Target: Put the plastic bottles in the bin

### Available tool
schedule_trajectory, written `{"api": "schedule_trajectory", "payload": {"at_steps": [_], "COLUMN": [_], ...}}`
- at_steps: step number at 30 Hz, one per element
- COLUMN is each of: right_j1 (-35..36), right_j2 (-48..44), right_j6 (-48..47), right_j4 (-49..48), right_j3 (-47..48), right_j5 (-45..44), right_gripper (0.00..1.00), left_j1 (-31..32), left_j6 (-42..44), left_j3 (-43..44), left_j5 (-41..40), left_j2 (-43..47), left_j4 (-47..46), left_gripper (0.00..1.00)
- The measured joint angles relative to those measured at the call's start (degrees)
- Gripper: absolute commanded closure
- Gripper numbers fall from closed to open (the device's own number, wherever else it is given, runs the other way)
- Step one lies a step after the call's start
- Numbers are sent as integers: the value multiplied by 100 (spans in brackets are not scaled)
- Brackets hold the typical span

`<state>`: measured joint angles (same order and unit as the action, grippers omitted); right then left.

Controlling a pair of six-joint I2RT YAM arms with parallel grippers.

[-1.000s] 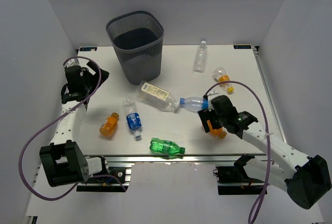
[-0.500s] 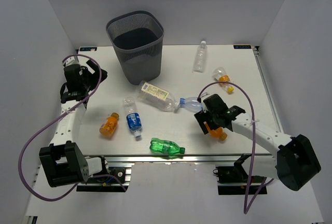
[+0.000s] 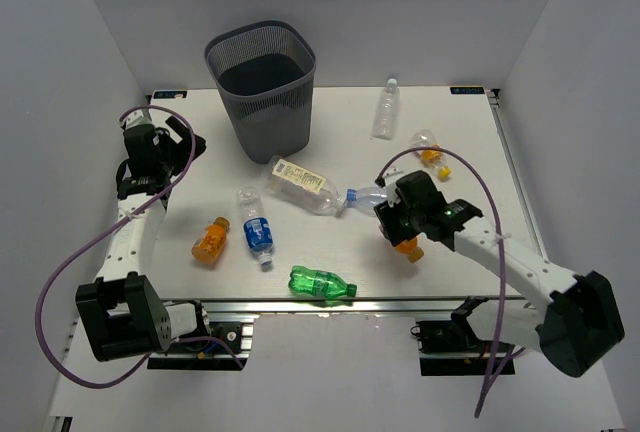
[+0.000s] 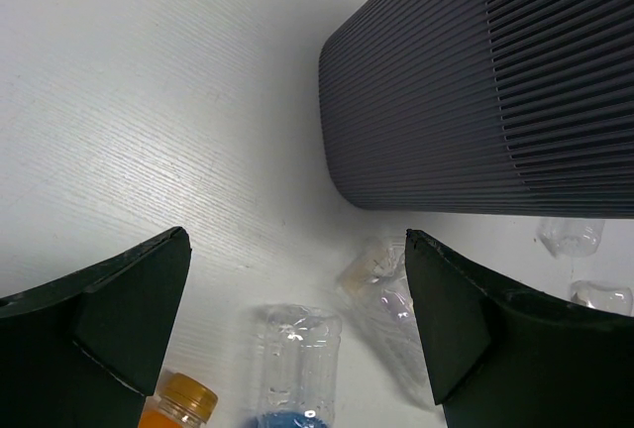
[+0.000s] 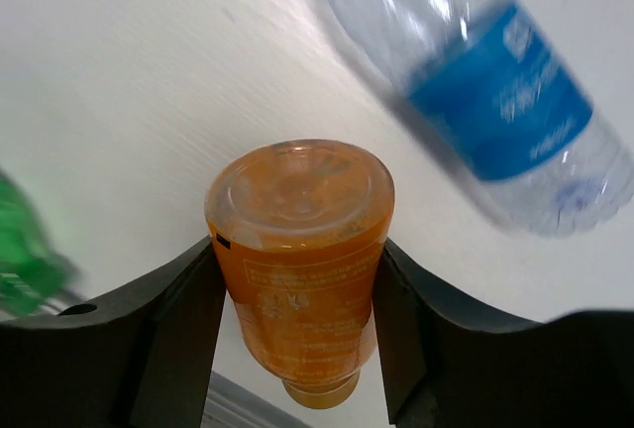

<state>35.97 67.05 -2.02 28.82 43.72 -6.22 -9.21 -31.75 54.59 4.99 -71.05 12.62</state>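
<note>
Left arm (image 3: 130,242) and right arm (image 3: 500,252): white links, black joint housings, a black base block (image 3: 118,317) apiece, a looped purple cable (image 3: 42,307) trailing each, and a black gripper (image 4: 297,329) with broad matte fingers (image 4: 124,314).

Bin (image 3: 270,117), 12 o'clock: dark grey, fine vertical mesh lines seen.
Table (image 3: 470,142): white, faint wood grain noted.
Orange bottle (image 5: 300,250), 4 o'clock: translucent orange, pale print on label.
Second orange bottle (image 3: 211,240), 8 o'clock: same orange.
Blue-label bottle (image 3: 257,235), 7 o'clock: clear, blue band.
Other blue-label bottle (image 5: 500,101), 3 o'clock: clear, blue label, white print.
Cream-label bottle (image 3: 300,184), centre: clear, cream label.
Green bottle (image 3: 322,283), 6 o'clock: bright green throughout.
Small clear bottle (image 3: 386,110), 1 o'clock: colourless.
Left arm (image 3: 128,244): white links, black joints.
</note>
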Motion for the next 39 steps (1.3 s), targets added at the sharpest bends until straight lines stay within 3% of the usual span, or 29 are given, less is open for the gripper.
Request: {"api": "schedule_trajectory", "payload": {"at_steps": [4, 8, 11, 14, 17, 22, 25, 28, 30, 32, 39], "right_j1": [0, 4, 9, 7, 7, 7, 9, 31, 39, 46, 57], "right_j2": [-492, -186, 472, 1165, 1891, 3237, 4293, 5427, 6013, 6345, 6343], "right_j6": [-129, -173, -83, 127, 299, 448, 527, 603, 636, 629, 494], "right_j4": [-518, -1021, -1720, -2855, -3893, -6072, -6907, -7163, -7138, -7077, -6467], "right_j3": [334, 1259, 2352, 3244, 4035, 4815, 5571, 6776, 7469, 7877, 8028], "right_j5": [826, 1434, 1499, 1370, 1292, 1220, 1180, 1137, 1113, 1134, 1193], "right_gripper": [76, 76, 71, 82, 73, 69, 65, 48, 27, 14, 11], "left_j1": [0, 0, 0, 0, 13, 184, 393, 629, 817, 1027, 1445], "left_j6": [-74, -264, -457, -636, -796, -931, -953, -953, -964, -968, -973], "left_j3": [-33, -232, -387, -605, -909, -1064, -1064, -1064, -1064, -1064, -1064], "left_j5": [20, 120, 197, 339, 564, 581, 452, 304, 175, 37, -232], "left_j2": [74, 267, 323, 332, 361, 511, 678, 782, 802, 804, 748], "left_j4": [70, 20, 31, -2, -55, 166, 282, 415, 492, 573, 885], "left_gripper": [2, 2, 2, 2, 2, 2, 2, 2, 2, 2, 2]}}
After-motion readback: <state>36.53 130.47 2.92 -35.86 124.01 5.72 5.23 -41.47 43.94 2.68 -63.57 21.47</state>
